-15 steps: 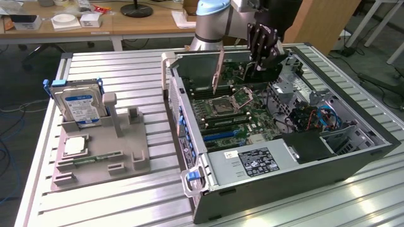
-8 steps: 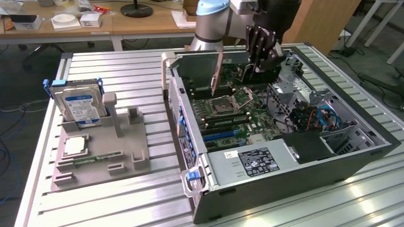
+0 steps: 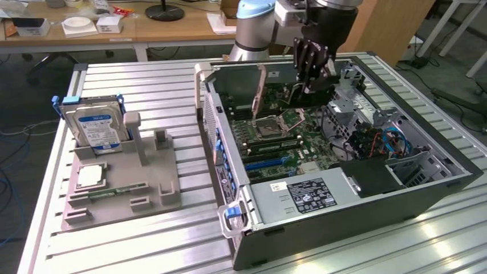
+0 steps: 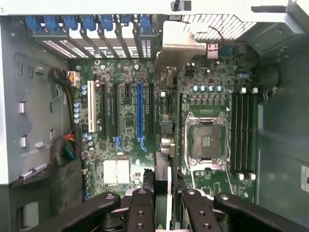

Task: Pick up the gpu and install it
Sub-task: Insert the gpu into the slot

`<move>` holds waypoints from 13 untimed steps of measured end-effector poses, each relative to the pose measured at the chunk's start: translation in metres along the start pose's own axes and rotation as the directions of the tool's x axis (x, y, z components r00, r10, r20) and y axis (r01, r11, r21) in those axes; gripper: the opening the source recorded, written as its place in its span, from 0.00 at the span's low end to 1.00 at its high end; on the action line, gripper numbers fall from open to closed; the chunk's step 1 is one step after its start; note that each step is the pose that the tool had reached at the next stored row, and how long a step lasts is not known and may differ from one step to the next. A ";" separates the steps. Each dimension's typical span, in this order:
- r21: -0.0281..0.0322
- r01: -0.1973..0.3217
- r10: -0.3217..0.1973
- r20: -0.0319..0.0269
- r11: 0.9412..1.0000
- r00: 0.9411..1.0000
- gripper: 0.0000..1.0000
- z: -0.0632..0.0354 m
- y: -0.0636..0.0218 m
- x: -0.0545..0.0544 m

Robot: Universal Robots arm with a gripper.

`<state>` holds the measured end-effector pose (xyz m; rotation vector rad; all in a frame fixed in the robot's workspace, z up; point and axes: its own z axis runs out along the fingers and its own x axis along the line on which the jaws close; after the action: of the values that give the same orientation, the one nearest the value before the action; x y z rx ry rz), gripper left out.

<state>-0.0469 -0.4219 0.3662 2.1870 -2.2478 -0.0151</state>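
My gripper (image 3: 311,83) hangs over the back half of the open computer case (image 3: 426,182), shut on the gpu (image 3: 316,95). The gpu is a dark flat card held upright just above the motherboard (image 3: 285,145). In the wrist view the black fingers (image 4: 141,209) clamp the card edge-on, and my gripper (image 4: 164,200) points down at the board. The gpu's silvery end bracket (image 4: 179,46) reaches toward the case's rear slot covers (image 4: 96,29). The card sits over the strip between the blue expansion slot (image 4: 140,108) and the CPU socket (image 4: 206,140).
To the exterior view's left, a grey holder (image 3: 122,194) carries a silver hard drive with a blue label (image 3: 95,128), a small square chip (image 3: 90,176) and a narrow green memory stick (image 3: 116,191). The power supply (image 3: 304,197) fills the case's near end. Cables (image 3: 384,140) lie at its right.
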 end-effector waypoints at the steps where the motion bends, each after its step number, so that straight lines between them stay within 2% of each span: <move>1: 0.000 0.000 0.000 -0.002 1.000 1.000 0.27 0.0019 0.0023 0.000; 4: 0.001 0.000 0.000 -0.012 1.000 1.000 0.27 0.0065 0.0093 0.000; 6: 0.001 0.000 0.000 -0.018 1.000 1.000 0.27 0.0097 0.0098 0.000; 9: 0.005 0.001 -0.001 -0.019 1.000 1.000 0.27 0.0150 0.0103 -0.001; 13: 0.010 0.041 -0.041 -0.018 0.999 0.999 0.27 0.0219 0.0107 -0.001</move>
<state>-0.0579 -0.4203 0.3444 2.2292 -2.1983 0.0167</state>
